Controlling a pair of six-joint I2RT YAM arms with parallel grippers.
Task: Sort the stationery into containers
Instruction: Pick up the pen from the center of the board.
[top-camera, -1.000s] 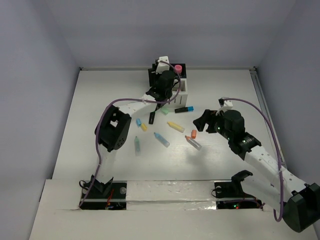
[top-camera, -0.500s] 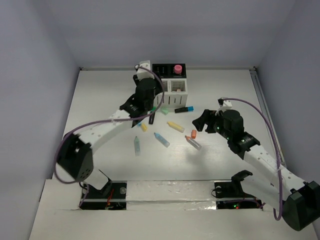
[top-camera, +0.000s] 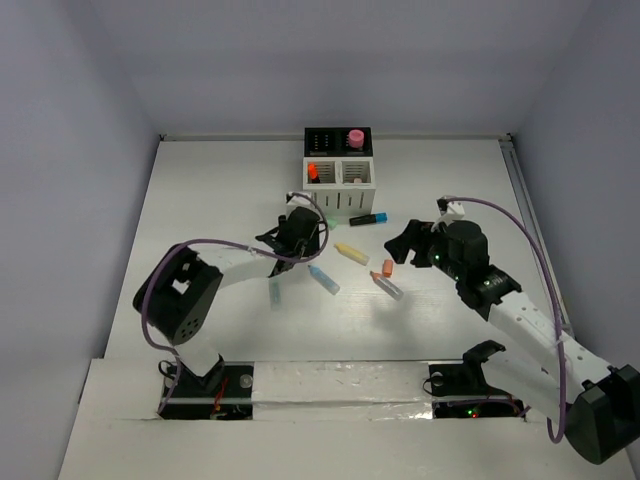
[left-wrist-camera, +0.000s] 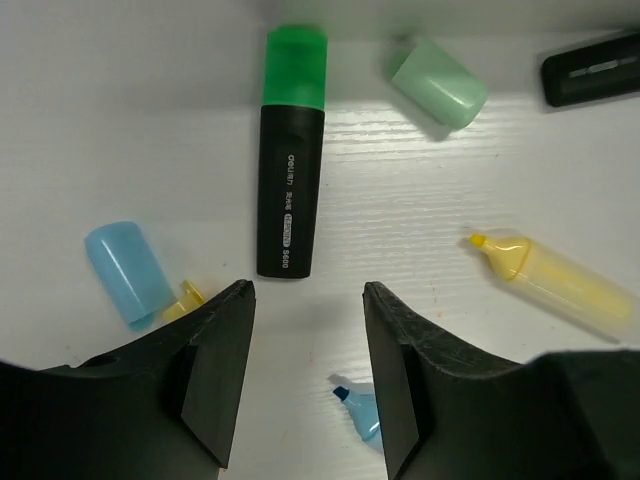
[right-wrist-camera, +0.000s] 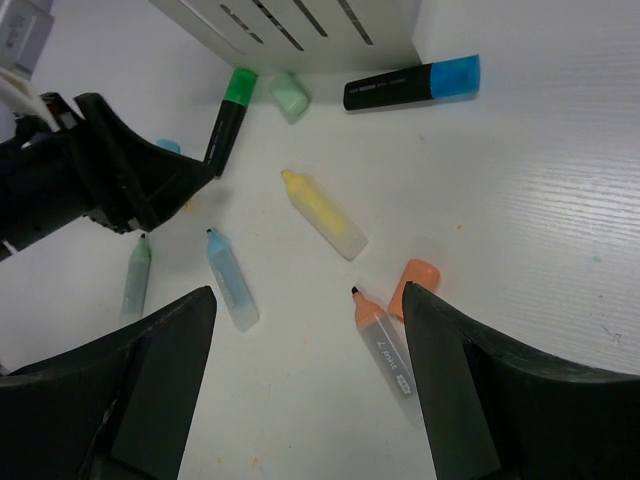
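Leftmost on the white desk (top-camera: 200, 210): a pale green highlighter (top-camera: 274, 290). Lies flat, apart from the rest. Next, the left pincer (left-wrist-camera: 305, 300). Hovers low over the desk, jaws parted, released, grasping nothing. Points toward the butt end of a green-capped black marker (left-wrist-camera: 290, 170), which sits just ahead of the gap between the fingers. Off the left finger, a loose blue cap (left-wrist-camera: 125, 272), with a small yellow piece (left-wrist-camera: 185, 297) beside it, partly hidden. Further ahead, a mint cap (left-wrist-camera: 440, 82), near the marker's green end but apart from it. Behind all this, toward the back of the desk, the organizer (top-camera: 338, 190). Stands upright, white slatted compartments in front and black ones behind. Holds an orange item (top-camera: 313, 171) in the left white compartment and a pink-topped item (top-camera: 354, 136) in the right black one. In front of the organizer, a blue highlighter (top-camera: 323, 279) and a yellow highlighter (top-camera: 351, 254), both uncapped, flat on the desk, near each other without touching. Right of the organizer's front, a blue-capped black marker (top-camera: 370, 218), lying flat. Further right, an orange cap (right-wrist-camera: 418, 283) just beside a clear orange-ended highlighter (right-wrist-camera: 385, 345). Last, the right pincer (right-wrist-camera: 308, 295). Hangs above that orange pair, jaws spread wide, released, nothing between them.
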